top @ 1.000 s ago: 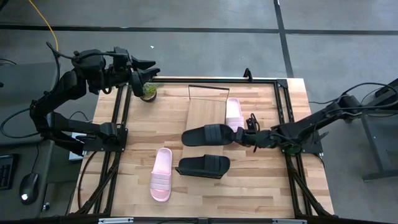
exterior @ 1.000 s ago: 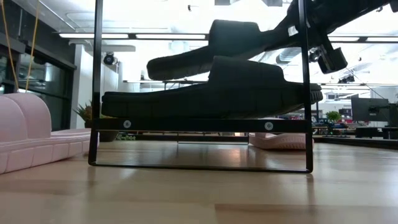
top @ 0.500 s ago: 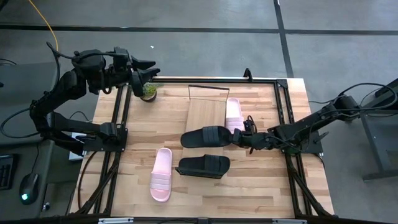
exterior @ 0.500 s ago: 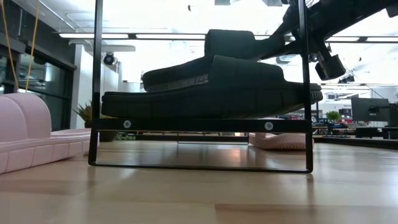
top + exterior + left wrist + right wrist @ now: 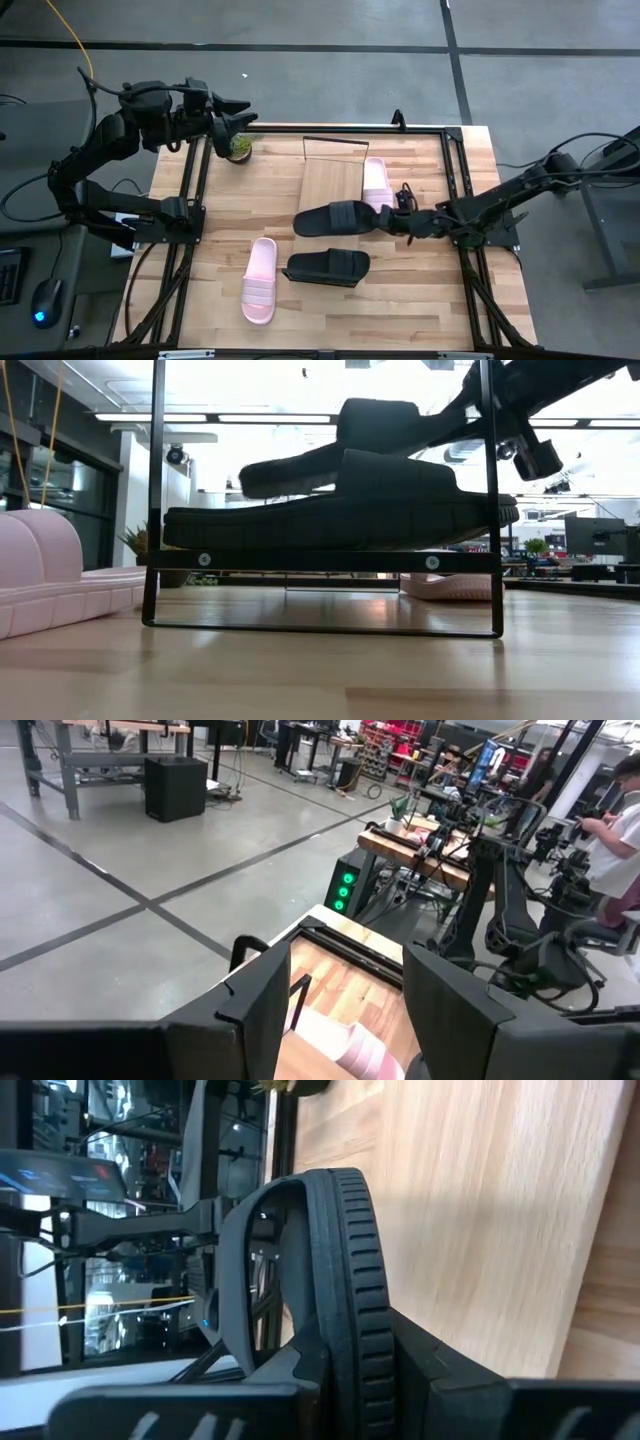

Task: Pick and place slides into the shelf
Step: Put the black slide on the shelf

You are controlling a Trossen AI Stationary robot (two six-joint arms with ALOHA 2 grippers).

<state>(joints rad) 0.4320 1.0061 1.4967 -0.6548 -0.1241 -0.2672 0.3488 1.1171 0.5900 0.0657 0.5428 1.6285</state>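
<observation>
Black slide [image 5: 335, 217] clamped by its toe end between right fingers [image 5: 440, 1380].

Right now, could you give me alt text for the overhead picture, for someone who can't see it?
The right hand holds a black slide by its toe end over the near end of the shelf, where another black slide already lies. Two pink slides lie on the table; the left hand waits beside a potted plant.
</observation>
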